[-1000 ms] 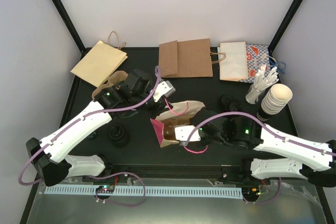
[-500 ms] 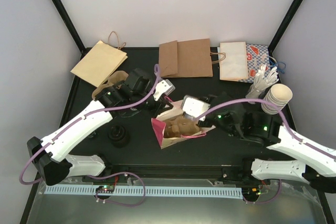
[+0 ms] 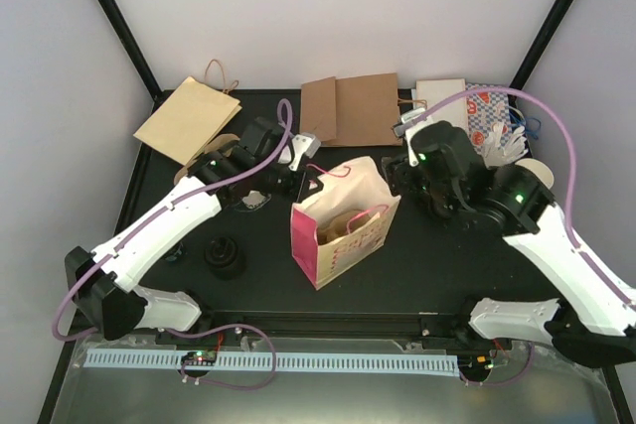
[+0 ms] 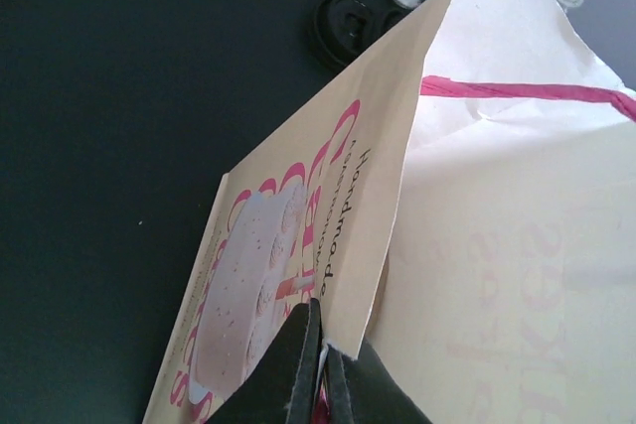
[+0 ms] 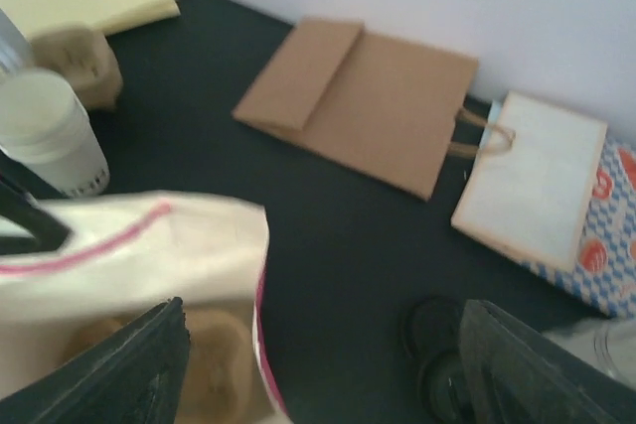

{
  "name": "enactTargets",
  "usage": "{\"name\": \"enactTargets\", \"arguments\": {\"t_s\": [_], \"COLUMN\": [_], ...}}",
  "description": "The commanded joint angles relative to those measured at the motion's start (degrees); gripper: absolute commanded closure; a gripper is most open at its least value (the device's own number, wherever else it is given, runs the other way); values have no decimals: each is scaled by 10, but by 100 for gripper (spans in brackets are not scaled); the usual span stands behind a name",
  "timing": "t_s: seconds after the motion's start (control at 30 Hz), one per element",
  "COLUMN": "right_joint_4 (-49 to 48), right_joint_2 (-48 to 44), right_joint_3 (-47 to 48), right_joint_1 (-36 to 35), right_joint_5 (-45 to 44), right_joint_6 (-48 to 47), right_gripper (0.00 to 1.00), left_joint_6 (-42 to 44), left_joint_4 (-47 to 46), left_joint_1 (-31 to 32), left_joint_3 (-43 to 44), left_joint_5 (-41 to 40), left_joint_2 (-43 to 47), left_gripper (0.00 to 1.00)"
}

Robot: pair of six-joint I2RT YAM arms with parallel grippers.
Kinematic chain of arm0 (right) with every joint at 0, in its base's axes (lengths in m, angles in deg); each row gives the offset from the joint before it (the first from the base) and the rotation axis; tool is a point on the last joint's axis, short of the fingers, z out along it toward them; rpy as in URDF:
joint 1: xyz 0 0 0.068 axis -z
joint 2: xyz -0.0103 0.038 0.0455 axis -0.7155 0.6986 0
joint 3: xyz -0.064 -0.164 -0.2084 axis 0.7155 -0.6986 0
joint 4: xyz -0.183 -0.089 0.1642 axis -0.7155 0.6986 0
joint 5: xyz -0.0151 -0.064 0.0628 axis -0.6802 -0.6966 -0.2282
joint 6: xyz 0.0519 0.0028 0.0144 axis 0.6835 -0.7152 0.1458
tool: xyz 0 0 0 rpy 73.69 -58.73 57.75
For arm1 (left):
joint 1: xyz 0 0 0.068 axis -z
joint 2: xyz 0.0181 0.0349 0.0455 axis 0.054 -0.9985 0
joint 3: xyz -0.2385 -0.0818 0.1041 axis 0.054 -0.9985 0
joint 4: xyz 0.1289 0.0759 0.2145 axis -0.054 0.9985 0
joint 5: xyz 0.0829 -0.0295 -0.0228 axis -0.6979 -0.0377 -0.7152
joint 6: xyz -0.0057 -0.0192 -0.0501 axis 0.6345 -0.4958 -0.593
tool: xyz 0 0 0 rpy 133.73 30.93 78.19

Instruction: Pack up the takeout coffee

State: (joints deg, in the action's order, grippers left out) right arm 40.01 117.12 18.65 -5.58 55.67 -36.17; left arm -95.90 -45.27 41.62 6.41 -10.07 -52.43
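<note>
Our left end effector point(image 4: 320, 340) pinches the upright paper bag point(image 3: 343, 196) at its rim, and the takeout coffee point(image 5: 45, 131) stands on the surface point(image 3: 437, 255) just outside that bag. Our right end effector point(image 5: 318, 374) hangs wide and empty beside the bag's mouth, so we judge the bag ready but the cup not yet packed.

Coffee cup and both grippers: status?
Left gripper shut on bag rim, bag upright. Right gripper open, empty, by bag mouth. Coffee cup on table beside bag, not packed. Cardboard tray inside bag.
</note>
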Motion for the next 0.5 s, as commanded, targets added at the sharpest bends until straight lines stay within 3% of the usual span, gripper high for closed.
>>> {"name": "enactTargets", "arguments": {"t_s": [0.0,0.13,0.2,0.37,0.47], "right_joint_4": [116,103,97,81,44], "right_joint_2": [27,22,20,6,-16], "right_joint_3": [17,-7,-11,2,-9], "right_joint_1": [15,24,44,108,143], "right_joint_5": [22,35,44,56,82], "right_joint_6": [117,178,204,215,213], "right_gripper": [21,20,21,21,20], "left_joint_6": [-109,-223,-266,-334,-389], "left_joint_4": [-38,-144,-172,-125,-116], "left_joint_1": [-10,-6,2,45,70], "left_joint_3": [7,-63,-88,-75,-78], "left_joint_5": [-1,-21,-77,-253,-314], "left_joint_2": [6,49,70,84,85], "left_gripper": [99,98,98,98,98]}}
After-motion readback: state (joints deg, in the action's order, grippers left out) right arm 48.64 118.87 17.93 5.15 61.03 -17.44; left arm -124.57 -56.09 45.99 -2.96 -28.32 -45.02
